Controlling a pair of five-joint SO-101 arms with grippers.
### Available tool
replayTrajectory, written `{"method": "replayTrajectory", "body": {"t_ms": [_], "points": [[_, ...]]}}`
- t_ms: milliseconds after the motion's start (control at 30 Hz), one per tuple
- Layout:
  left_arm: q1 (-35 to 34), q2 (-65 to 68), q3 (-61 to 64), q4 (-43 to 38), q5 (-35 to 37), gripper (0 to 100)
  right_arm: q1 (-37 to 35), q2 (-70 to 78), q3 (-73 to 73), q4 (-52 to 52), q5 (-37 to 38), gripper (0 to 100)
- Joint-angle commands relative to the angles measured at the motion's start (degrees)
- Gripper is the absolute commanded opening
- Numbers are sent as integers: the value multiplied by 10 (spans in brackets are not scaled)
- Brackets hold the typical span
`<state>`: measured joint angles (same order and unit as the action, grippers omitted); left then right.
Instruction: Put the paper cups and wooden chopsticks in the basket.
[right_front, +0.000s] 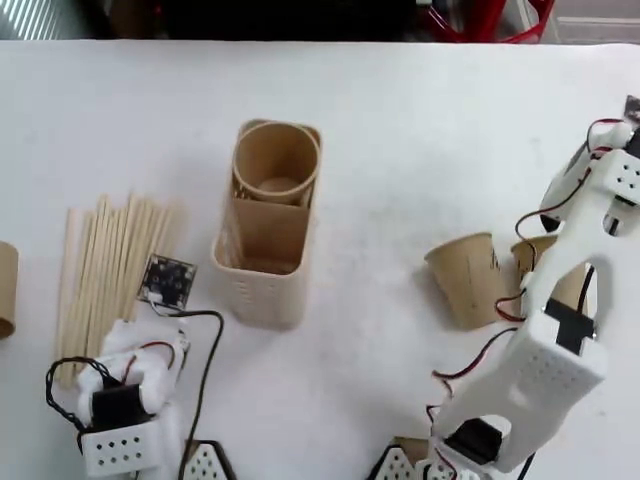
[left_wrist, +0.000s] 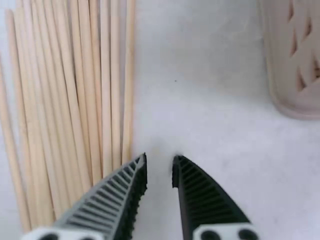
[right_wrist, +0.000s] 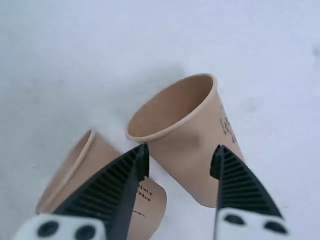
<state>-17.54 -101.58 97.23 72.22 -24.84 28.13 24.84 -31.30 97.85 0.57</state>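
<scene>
Left jaws stood narrowly parted and empty over the desk, just beside the wooden chopsticks. Right jaws hung wider apart above a tipped paper cup, holding nothing. Its side bore small dark print, too small to read. A second cup lay just beside it. The basket held a third cup.
</scene>
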Motion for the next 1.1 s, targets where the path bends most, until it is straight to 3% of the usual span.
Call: {"method": "replayTrajectory", "body": {"t_ms": [0, 567, 900, 1067], "points": [[-3, -4, -1, 3, -4, 103, -6, 12, -25, 5, -19, 211], [-3, -4, -1, 3, -4, 103, 29, 86, -38, 5, -22, 211], [-3, -4, -1, 3, -4, 103, 34, 65, -88, 5, -138, 211], [-3, -4, -1, 3, -4, 103, 29, 70, -88, 5, -153, 212]]}}
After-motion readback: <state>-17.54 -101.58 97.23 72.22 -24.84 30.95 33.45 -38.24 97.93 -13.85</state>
